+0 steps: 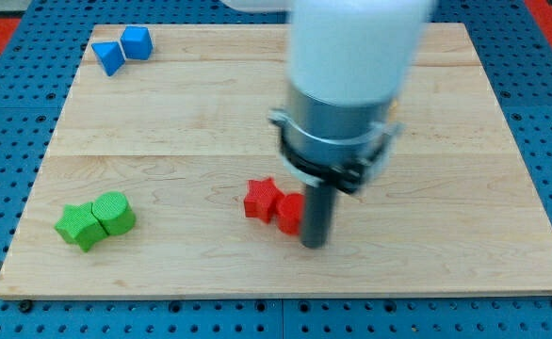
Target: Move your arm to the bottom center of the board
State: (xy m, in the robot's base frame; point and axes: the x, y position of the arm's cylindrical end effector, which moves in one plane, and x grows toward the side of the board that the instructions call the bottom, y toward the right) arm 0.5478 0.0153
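My tip [313, 243] sits low on the pale wooden surface [464, 141], near its bottom centre, just right of 2 matte red blocks: a star shape [261, 199] and a rounded one [288, 214], the tip touching or nearly so. There's no hand, only a bare dark rod gripping nothing. 2 green blocks [94, 219] huddle at the view's left, 2 blue ones [122, 50], a wedge and a cube, top left. Blue pegboard [12, 122] surrounds everything
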